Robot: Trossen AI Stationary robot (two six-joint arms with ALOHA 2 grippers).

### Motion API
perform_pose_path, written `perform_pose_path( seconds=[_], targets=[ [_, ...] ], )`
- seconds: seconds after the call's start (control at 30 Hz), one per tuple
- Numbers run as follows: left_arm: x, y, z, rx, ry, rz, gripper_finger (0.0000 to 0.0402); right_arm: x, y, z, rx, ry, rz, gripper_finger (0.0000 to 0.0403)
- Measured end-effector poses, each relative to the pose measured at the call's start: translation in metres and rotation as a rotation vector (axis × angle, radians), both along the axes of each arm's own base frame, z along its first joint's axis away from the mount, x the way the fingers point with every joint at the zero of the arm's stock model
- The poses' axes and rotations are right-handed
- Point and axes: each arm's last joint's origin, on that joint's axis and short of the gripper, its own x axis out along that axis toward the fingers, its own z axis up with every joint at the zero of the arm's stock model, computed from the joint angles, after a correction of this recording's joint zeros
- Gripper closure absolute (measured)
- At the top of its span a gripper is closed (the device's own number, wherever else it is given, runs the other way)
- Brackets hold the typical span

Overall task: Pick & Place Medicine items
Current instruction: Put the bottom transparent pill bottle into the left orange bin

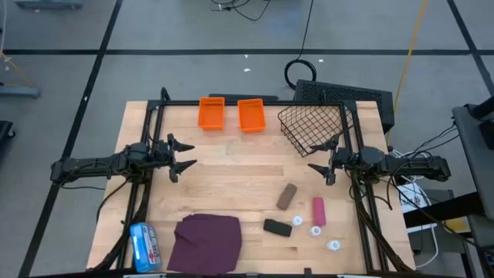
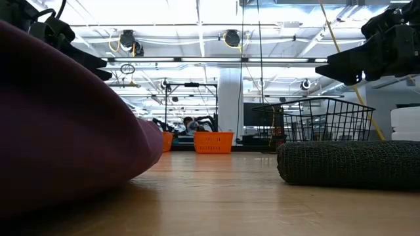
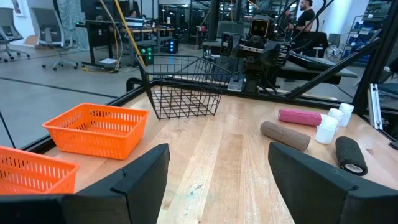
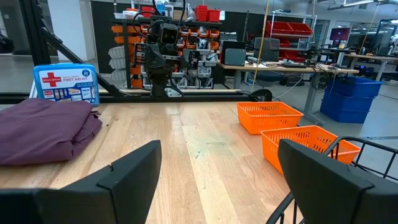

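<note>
The medicine items lie on the table's near right part: a grey-brown oblong (image 1: 287, 195), a pink tube (image 1: 318, 211), a black oblong (image 1: 277, 227) and three small white bottles (image 1: 316, 230). The left wrist view shows them too: grey-brown oblong (image 3: 285, 135), pink tube (image 3: 300, 117), black oblong (image 3: 351, 155), white bottles (image 3: 326, 129). My left gripper (image 1: 181, 154) hovers open over the table's left middle. My right gripper (image 1: 320, 158) hovers open at the right, farther back than the items. Each holds nothing.
A black wire basket (image 1: 312, 127) stands tilted at the far right, beside the right gripper. Two orange baskets (image 1: 211, 113) (image 1: 252, 114) sit at the far edge. A purple cloth (image 1: 207, 241) and a blue-and-white first-aid packet (image 1: 143, 245) lie at the near left. Bare wood shows mid-table.
</note>
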Motion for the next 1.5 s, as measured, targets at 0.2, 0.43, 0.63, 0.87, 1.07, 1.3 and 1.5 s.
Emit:
perform_pose_path(
  seconds=[0.2,0.43,0.63,0.87,1.07,1.3,1.5],
  targets=[
    [0.000,0.000,0.000,0.000,0.000,0.000,0.0119,0.000,0.000,0.000,0.000,0.000,0.001,0.0094],
    [0.000,0.000,0.000,0.000,0.000,0.000,0.0119,0.000,0.000,0.000,0.000,0.000,0.000,0.0094],
    [0.000,0.000,0.000,0.000,0.000,0.000,0.0119,0.000,0.000,0.000,0.000,0.000,0.000,0.0094],
    [0.000,0.000,0.000,0.000,0.000,0.000,0.0119,0.000,0.000,0.008,0.036,-0.091,0.007,0.0094],
    [0.000,0.000,0.000,0.000,0.000,0.000,0.0119,-0.003,0.002,0.030,0.540,-0.381,0.152,0.0094],
    [0.000,0.000,0.000,0.000,0.000,0.000,0.0119,-0.008,-0.002,0.039,0.546,-0.521,0.047,0.0094],
    [0.000,0.000,0.000,0.000,0.000,0.000,0.0119,-0.008,-0.002,0.040,0.617,-0.543,0.072,0.0094]
  ],
)
